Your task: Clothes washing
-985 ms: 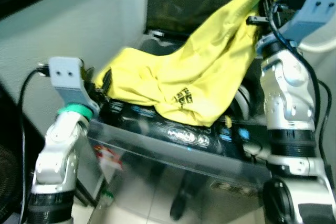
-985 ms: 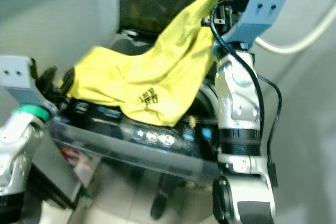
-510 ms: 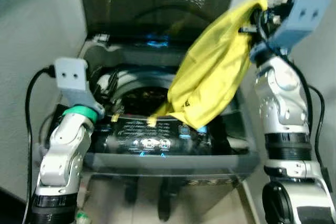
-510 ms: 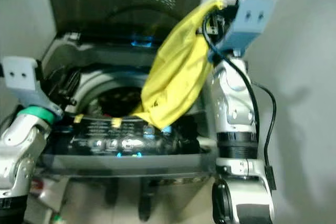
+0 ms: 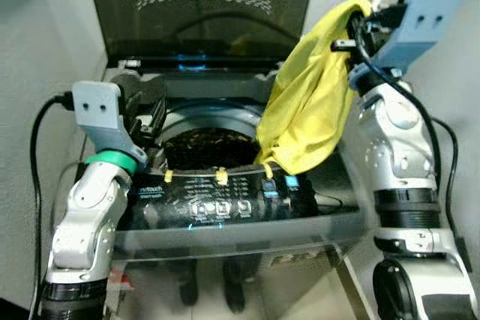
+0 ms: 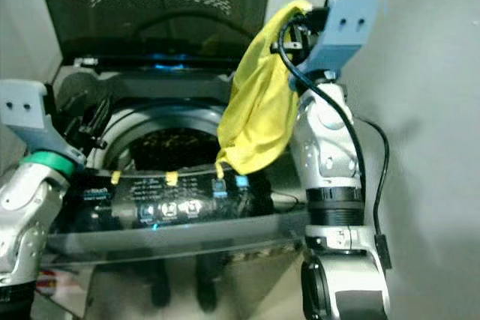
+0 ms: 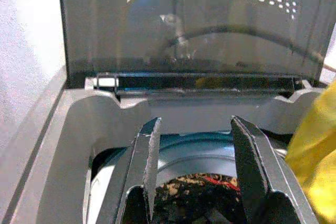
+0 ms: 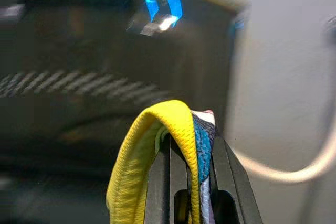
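You are looking down at a grey top-loading washing machine (image 5: 225,219) with its dark tinted lid (image 5: 202,9) standing upright at the back. The round drum opening (image 5: 208,144) is open, and dark laundry (image 5: 206,148) lies inside it. Along the front edge runs a black control panel (image 5: 217,201) with small lit buttons and yellow and blue tabs.

Your right pincer (image 8: 185,182) is raised high at the machine's right rear corner, beside the lid. Its two black fingers are pressed together on a fold of a bright yellow mesh-fabric garment (image 5: 311,103), with a bit of blue and white cloth caught in the same fold. The garment hangs down from the pincer, over the right rim of the machine, and its lower edge reaches the control panel just right of the drum opening.

Your left pincer (image 7: 195,169) is over the left front of the machine, pointing toward the drum. Its fingers are spread wide apart and hold nothing.

A pale hose (image 8: 294,169) curves along the grey wall (image 6: 427,110) to the right.
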Tool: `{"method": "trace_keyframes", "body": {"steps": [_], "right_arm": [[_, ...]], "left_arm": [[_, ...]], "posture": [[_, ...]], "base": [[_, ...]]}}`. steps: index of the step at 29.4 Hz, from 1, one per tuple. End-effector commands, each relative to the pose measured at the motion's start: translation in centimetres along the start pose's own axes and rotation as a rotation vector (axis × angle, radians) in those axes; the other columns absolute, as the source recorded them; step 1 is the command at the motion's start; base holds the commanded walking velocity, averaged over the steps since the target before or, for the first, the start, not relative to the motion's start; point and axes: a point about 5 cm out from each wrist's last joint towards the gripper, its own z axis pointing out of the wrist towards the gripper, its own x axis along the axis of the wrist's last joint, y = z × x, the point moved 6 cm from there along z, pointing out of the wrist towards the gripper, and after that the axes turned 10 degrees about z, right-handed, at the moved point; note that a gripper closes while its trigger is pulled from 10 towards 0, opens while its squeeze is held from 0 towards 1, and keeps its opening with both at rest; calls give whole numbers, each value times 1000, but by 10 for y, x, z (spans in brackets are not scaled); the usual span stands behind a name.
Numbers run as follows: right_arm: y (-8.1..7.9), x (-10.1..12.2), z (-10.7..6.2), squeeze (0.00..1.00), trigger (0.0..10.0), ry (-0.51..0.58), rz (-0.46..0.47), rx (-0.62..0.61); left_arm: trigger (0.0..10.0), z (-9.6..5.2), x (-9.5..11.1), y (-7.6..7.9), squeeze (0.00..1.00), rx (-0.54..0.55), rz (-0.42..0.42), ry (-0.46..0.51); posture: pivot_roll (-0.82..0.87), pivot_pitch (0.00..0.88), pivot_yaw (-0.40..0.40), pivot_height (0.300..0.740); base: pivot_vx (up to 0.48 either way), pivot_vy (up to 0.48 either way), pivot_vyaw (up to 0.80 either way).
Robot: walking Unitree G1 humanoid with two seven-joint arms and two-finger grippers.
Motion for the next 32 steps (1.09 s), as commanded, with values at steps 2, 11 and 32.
{"method": "trace_keyframes", "body": {"steps": [2,11,32], "right_arm": [[-17,-7,7,0,10000,-44,10,81],[-41,62,52,0,10000,130,51,184],[-73,-140,-46,0,10000,-766,-161,623]], "left_arm": [[10000,-2,-5,4,0,-11,-2,-19],[10000,-5,-9,6,0,-12,16,-38],[10000,-14,-21,45,0,-277,19,-170]], "posture": [[148,47,-17,740],[156,50,-28,740],[164,54,-13,740]], "base": [[0,0,0],[0,0,0],[0,0,0]]}}
